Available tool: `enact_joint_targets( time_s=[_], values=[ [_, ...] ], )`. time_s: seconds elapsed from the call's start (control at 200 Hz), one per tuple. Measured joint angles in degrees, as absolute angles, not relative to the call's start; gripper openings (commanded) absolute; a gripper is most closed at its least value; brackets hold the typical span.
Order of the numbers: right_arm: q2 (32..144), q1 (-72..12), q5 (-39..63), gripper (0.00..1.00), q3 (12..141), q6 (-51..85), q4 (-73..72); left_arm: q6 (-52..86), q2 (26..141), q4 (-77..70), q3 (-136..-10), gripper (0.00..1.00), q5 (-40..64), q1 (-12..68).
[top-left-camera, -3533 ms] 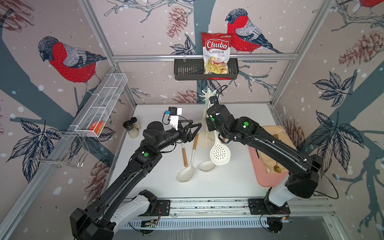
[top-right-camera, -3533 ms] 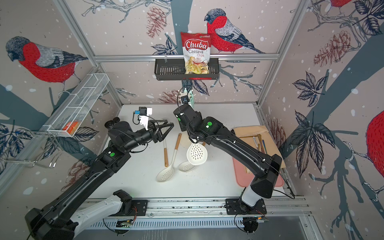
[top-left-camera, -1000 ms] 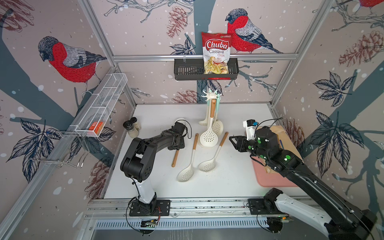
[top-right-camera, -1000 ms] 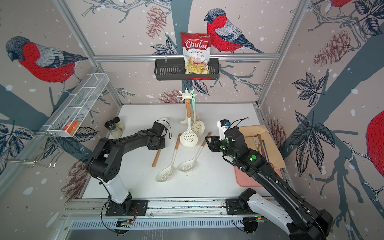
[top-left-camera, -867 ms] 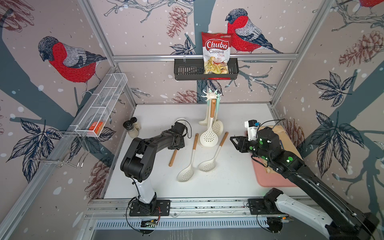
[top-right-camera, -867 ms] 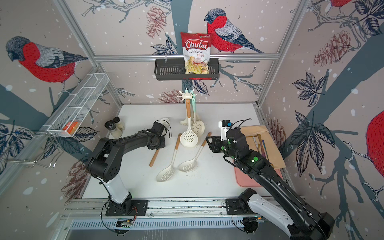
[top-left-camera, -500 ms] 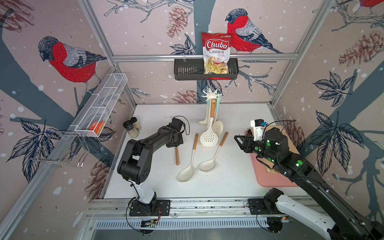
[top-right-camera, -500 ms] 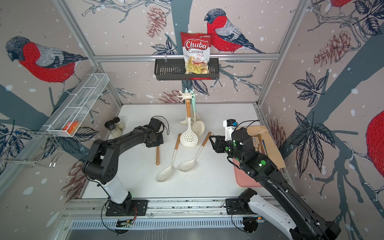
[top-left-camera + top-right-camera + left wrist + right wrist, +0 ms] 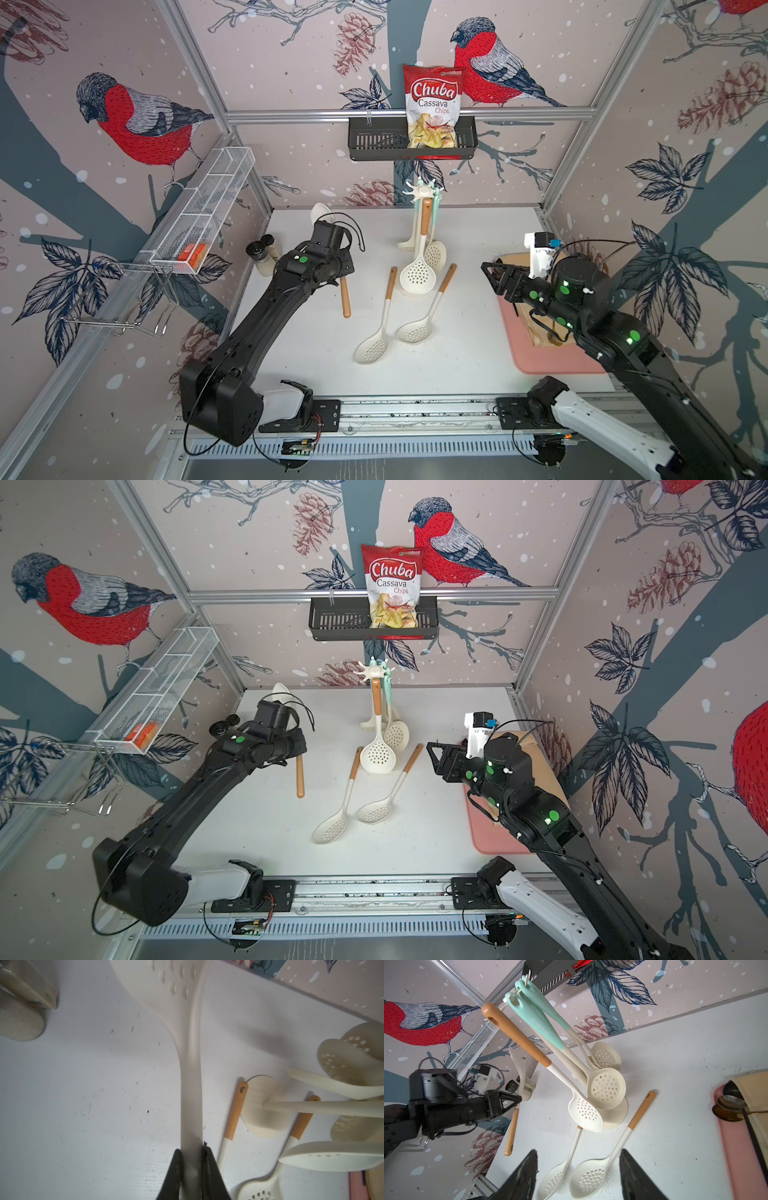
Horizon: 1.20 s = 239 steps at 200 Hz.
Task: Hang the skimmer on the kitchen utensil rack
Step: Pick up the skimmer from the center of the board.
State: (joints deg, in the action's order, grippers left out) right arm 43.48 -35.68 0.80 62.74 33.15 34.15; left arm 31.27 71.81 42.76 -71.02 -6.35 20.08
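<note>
Now the left pincer point(image 9: 192, 1149) is clamped on the skimmer point(image 9: 191, 1084) at its cream neck, with the head beyond the tips and the wooden handle behind them, clear of the worktop. The rack point(image 9: 422, 192) stands apart on this pincer's right, crowded with utensils. The right pincer point(image 9: 578, 1151) hangs empty, jaws apart. Bring the handle's end up to a free arm; its hole, probably there, is unseen.

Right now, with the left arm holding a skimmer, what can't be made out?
- Left jaws: hidden under the left arm in both top views; only the wrist views show them shut on the skimmer.
- Skimmer head: cut off by the left wrist view's edge.
- Free hooks on the rack: too small in both top views, behind handles in right wrist view.
</note>
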Motion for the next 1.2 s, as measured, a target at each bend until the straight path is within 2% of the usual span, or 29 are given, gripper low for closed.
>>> enact_joint_targets(
  time_s=[0.17, 0.38, 0.71, 0.845, 1.021, 1.196],
  values=[
    [47.7, -34.7, 1.5, 0.72, 70.1, 33.1, 35.8, 28.0, 65.4, 42.2, -78.6, 0.00, -3.9, 20.1],
    [50.2, -33.8, 3.7, 0.72, 77.4, 33.1, 38.1, 22.5, 63.2, 38.8, -84.3, 0.00, 5.4, 20.1],
    [55.1, -33.3, 11.9, 0.73, 84.2, 34.4, 37.9, 4.9, 47.1, 16.7, -72.7, 0.00, 24.7, 20.1],
    [58.9, -33.2, 17.1, 0.77, 90.7, 34.3, 37.9, -6.9, 45.9, 11.7, -72.9, 0.00, 31.8, 20.1],
    [65.7, -33.2, 21.2, 0.83, 103.7, 32.7, 40.5, -22.1, 50.6, 14.6, -78.8, 0.00, 32.1, 20.9],
    [70.6, -31.3, 21.9, 0.86, 112.5, 31.8, 45.5, -38.9, 55.0, 21.0, -82.1, 0.00, 23.1, 27.2]
  ],
)
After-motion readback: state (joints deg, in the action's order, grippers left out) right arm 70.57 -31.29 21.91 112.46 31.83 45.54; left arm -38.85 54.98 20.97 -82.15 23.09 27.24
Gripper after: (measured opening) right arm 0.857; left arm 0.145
